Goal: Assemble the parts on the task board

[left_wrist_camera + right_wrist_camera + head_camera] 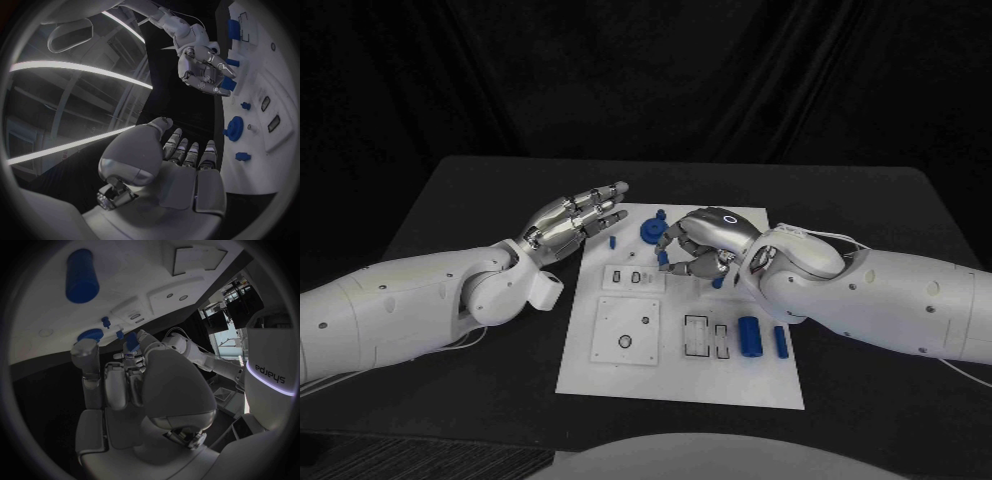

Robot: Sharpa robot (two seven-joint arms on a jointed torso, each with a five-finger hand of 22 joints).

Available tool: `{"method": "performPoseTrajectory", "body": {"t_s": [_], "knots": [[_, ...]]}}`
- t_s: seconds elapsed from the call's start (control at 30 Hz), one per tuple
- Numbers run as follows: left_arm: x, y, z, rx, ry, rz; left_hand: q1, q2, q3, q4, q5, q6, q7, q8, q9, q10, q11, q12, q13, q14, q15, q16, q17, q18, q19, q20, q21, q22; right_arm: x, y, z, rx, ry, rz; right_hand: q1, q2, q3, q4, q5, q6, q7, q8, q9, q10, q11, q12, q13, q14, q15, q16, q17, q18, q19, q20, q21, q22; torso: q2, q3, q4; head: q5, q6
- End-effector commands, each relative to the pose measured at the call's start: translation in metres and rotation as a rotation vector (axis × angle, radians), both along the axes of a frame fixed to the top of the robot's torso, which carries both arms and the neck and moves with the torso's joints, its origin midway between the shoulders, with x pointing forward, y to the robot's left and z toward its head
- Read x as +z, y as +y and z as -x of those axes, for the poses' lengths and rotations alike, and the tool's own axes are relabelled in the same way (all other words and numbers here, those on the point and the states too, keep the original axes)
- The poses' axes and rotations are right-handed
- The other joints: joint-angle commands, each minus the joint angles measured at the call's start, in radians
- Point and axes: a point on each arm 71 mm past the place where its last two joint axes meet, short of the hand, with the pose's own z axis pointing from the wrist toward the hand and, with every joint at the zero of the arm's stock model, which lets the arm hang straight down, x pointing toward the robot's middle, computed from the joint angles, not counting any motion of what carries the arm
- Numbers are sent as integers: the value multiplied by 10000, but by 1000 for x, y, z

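We're seeing the white task board [678, 385] lying mid-table, a blue cylinder [750, 336] resting near its right edge. The right hand [700, 240] is pinching a small blue part [132, 341] above the board, while the left hand [573, 219] is hovering flat, fingers straight and together, holding nothing.

Flat black matte bench [473, 200], rectangular top; dark pleated cloth backdrop [646, 70] hanging just beyond its far edge.

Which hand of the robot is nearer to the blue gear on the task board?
Right. The right hand hovers just beside the blue gear, over the task board. The left hand is open at the board's left edge, a little farther from the gear.
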Motion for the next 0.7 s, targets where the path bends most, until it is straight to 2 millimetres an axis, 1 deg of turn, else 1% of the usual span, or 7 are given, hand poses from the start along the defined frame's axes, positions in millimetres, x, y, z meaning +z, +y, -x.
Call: {"method": "performPoseTrajectory", "body": {"t_s": [0.03, 0.13, 0.3, 0.4, 0.7], "knots": [[3, -2, 1, -20, -318, 368, -65, 16, 42, 13, 62, -48, 31, -31, -8, -57, 14, -30, -8, 29, 38, 22, 6, 106, 0, 48, 39, 5, -6, 1, -3, -368, 203, 195, -34, -48, -53, 3, 26, 36, -51, 10, 271, 427, 46, 9, 2135, 590, 49, -13, 1498, 158, -13, 56, -90, 1057, 3, 1, -1, 10, -17], [3, -2, 1, -33, -307, 367, -65, 16, 42, 13, 62, -48, 31, -31, -8, -57, 14, -30, -8, 29, 38, 22, 6, 106, 0, 48, 39, 5, -10, 4, -4, -394, 283, 263, -32, -51, -53, 0, 45, 31, -47, 8, 272, 424, 49, 6, 2133, 587, 52, -21, 1491, 165, -25, 59, -133, 1047, 7, 1, -5, 14, -21], [3, -3, 1, -63, -288, 370, -65, 16, 42, 13, 62, -48, 31, -31, -8, -57, 14, -30, -8, 29, 38, 22, 6, 106, 0, 48, 39, 5, -14, 7, -4, -400, 407, 365, -33, -55, -55, -2, 67, 17, -39, 2, 274, 395, 56, -20, 2110, 577, 57, -51, 1466, 176, -44, 63, -199, 1032, 4, 0, -13, 34, -74], [3, -3, 1, -82, -275, 371, -65, 16, 42, 13, 62, -48, 31, -31, -8, -57, 14, -30, -8, 29, 38, 22, 6, 106, 0, 48, 39, 5, -16, 9, -5, -388, 436, 390, -38, -59, -59, -1, 74, 7, -33, -2, 274, 393, 61, -22, 2108, 575, 60, -57, 1461, 177, -47, 66, -210, 1030, 1, 3, -6, 24, -101], [3, -4, 1, -130, -240, 373, -74, 6, 61, 4, 62, -58, 34, -36, -8, -60, 13, -34, -9, 32, 40, 23, 7, 108, 0, 48, 39, 5, -19, 15, -7, -367, 480, 459, -43, -60, -61, 0, 86, -2, -28, -7, 276, 374, 67, -38, 2094, 571, 66, -68, 1453, 183, -59, 70, -251, 1021, 0, 4, 3, 7, -135]]}}
